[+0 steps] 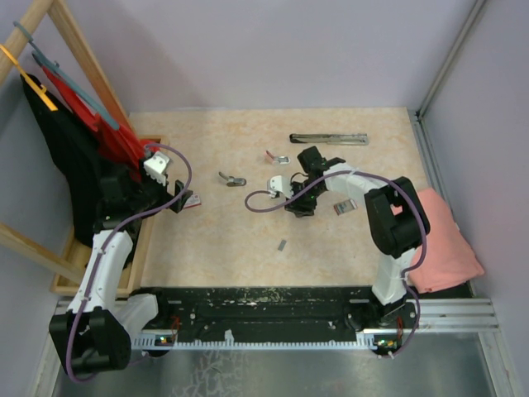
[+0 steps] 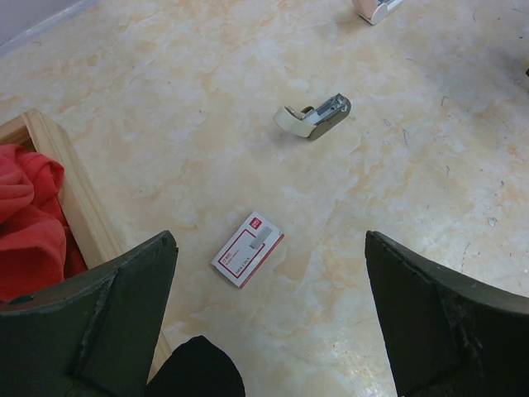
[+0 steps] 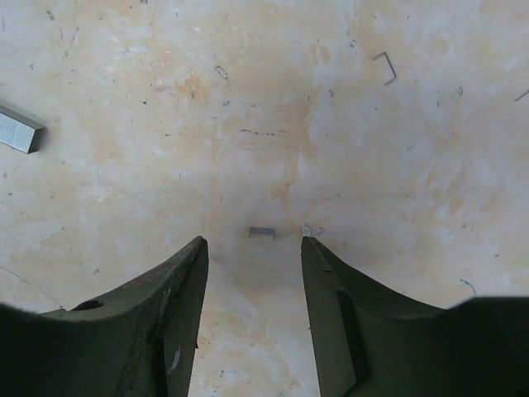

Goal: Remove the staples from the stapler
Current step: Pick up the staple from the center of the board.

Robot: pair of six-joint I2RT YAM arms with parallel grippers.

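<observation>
1. Right pincer (image 3: 253,242): parted, grasping nothing, low over the marbled surface (image 3: 264,99).
2. Short staple strip (image 3: 262,232): flat on the surface at frame centre, inside the pincer's gap; long axis left–right, one end toward each side.
3. Longer staple strip (image 3: 18,130): upper left edge, well apart, slanting down-right.
4. Left pincer (image 2: 270,238): released wide, above a red-and-white staple box (image 2: 248,248); mini stapler (image 2: 318,116) beyond.
5. Likely fault: short strip skidding or flipping away on closure, being thin, flat and met end-on.
</observation>
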